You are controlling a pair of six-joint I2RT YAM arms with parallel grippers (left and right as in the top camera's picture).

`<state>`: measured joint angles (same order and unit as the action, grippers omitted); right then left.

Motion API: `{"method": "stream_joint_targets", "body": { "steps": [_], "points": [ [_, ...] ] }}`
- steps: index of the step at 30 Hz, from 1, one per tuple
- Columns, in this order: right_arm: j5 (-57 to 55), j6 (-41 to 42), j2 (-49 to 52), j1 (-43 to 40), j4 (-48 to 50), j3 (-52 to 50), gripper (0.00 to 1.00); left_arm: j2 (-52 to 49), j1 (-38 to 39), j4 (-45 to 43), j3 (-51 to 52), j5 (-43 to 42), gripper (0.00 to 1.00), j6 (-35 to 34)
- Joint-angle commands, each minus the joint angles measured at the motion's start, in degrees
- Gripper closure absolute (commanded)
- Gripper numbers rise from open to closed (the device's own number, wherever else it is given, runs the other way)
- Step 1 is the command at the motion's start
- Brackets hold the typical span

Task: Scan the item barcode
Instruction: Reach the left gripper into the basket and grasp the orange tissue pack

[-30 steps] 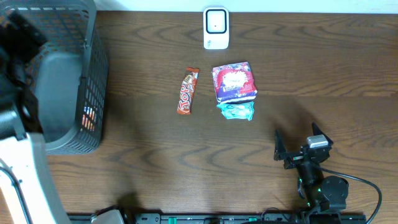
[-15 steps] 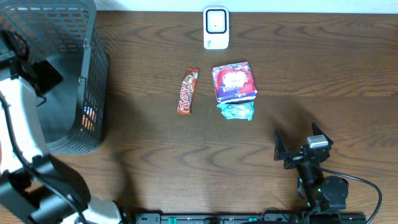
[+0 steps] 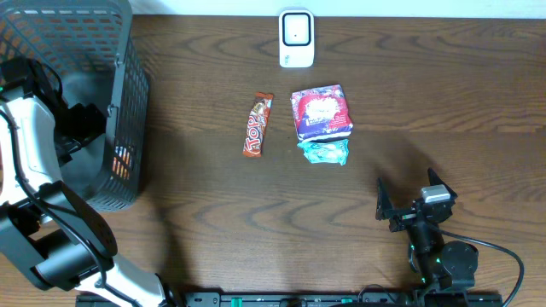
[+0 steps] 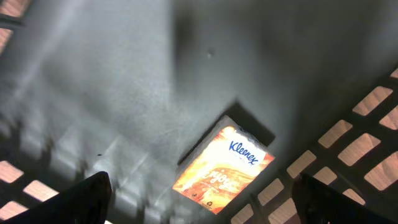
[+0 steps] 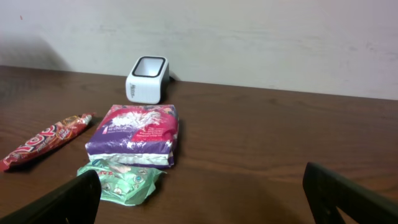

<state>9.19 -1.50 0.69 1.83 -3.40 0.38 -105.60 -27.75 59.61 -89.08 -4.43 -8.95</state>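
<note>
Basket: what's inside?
An orange tissue pack lies on the basket floor by the mesh wall, the open left gripper above it. From overhead, the arm covers part of the floor.

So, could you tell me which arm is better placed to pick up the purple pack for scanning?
Probably the right: the right claw, open, faces the purple pack unobstructed, while the left claw is inside the basket, over the Kleenex pack.

I read "Kleenex" on the orange tissue pack point(image 4: 222, 169) lying in the basket point(image 4: 93, 81); the white lettering on the candy bar point(image 3: 257, 125) is too blurred to read.
</note>
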Motion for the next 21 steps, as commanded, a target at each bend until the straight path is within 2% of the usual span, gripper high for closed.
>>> {"method": "stream_joint_targets", "body": {
  "steps": [1,9,17,18,19,21],
  "points": [
    [-0.04,0.79,-0.35,-0.28,-0.24,-0.09,0.01,-1.46,-0.15,0.28,1.99,-1.18,0.07,1.01],
    [-0.04,0.79,-0.35,-0.28,-0.24,-0.07,0.01,-1.84,-0.13,-3.5,7.8,-3.08,0.07,0.98],
    [-0.07,0.79,-0.35,-0.28,-0.24,-0.09,0.01,-1.84,-0.15,-10.21,15.21,-3.04,0.16,1.03],
    [-0.04,0.79,-0.35,-0.28,-0.24,-0.07,0.01,-1.84,-0.15,-11.39,16.35,-3.06,0.18,1.01],
    [-0.04,0.79,-0.35,-0.28,-0.24,-0.09,0.01,-1.84,-0.15,-12.52,17.38,-3.06,0.25,1.01],
    [-0.04,0.79,-0.35,-0.28,-0.24,-0.07,0.01,-1.84,-0.15,-14.27,18.78,-3.06,0.44,0.98]
  ]
}}
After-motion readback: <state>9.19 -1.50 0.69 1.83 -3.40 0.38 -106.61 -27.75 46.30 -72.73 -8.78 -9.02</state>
